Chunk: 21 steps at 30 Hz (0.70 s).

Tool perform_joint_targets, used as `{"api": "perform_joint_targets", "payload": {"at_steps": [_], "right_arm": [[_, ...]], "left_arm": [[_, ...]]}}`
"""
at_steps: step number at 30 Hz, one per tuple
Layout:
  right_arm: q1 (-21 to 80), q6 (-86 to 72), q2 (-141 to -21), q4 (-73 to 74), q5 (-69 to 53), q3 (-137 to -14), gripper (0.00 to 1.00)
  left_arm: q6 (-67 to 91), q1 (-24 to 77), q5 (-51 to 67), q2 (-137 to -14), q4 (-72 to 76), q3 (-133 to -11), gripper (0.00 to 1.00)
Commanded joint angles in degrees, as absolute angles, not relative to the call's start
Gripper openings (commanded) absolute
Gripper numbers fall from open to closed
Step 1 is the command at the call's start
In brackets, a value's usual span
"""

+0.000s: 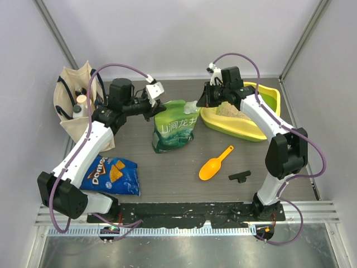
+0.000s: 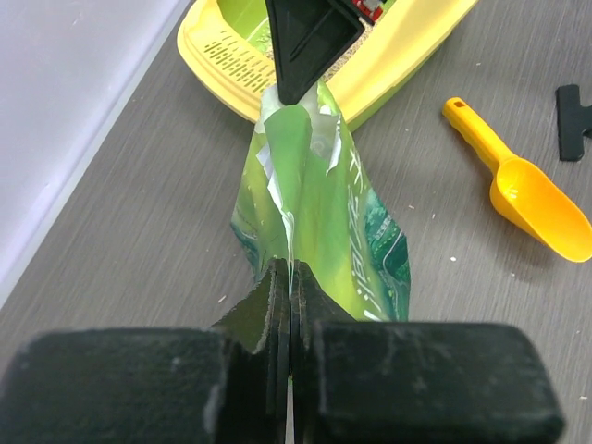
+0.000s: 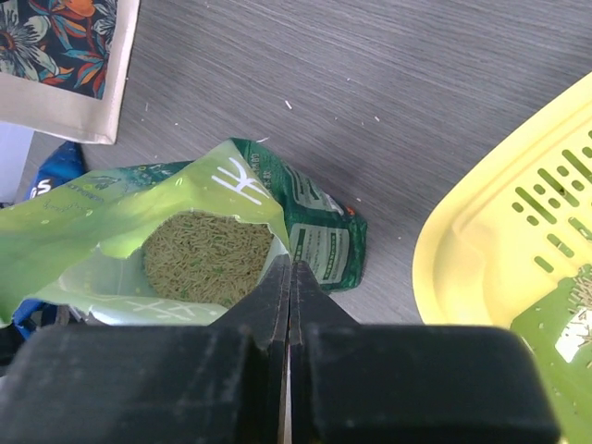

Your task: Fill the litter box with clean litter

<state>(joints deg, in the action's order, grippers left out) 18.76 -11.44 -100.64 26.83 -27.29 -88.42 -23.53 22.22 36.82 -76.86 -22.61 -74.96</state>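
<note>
Standing tote bag [image 1: 62, 100]: far left on the counter [image 1: 178, 178], bottles [image 1: 82, 103] inside.
Left gripper [image 2: 290, 277]: clamped tight on the green pouch [image 1: 174, 131] at its top left corner.
Green pouch: upright, mouth open, I see greenish pellets [image 3: 208, 259] inside.
Right gripper [image 3: 290, 268]: pinched closed on the pouch's right rim.
Litter box [image 1: 245, 134]: back right, just beside the pouch, clean litter [image 1: 227, 110] heaped in its basin.
Orange scoop [image 1: 215, 163]: lying on the counter in front of the box.
</note>
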Motion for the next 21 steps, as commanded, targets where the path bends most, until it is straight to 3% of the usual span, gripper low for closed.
{"api": "perform_joint_targets", "payload": {"at_steps": [1, 21], "right_arm": [[19.1, -13.9, -97.8, 27.6, -28.5, -93.1, 0.01], [19.7, -11.1, -90.9, 33.9, -27.2, -93.3, 0.01]], "left_arm": [[-27.9, 20.0, 41.6, -76.4, -18.6, -79.6, 0.0], [-29.4, 19.2, 47.4, -79.5, -13.9, -84.5, 0.0]]}}
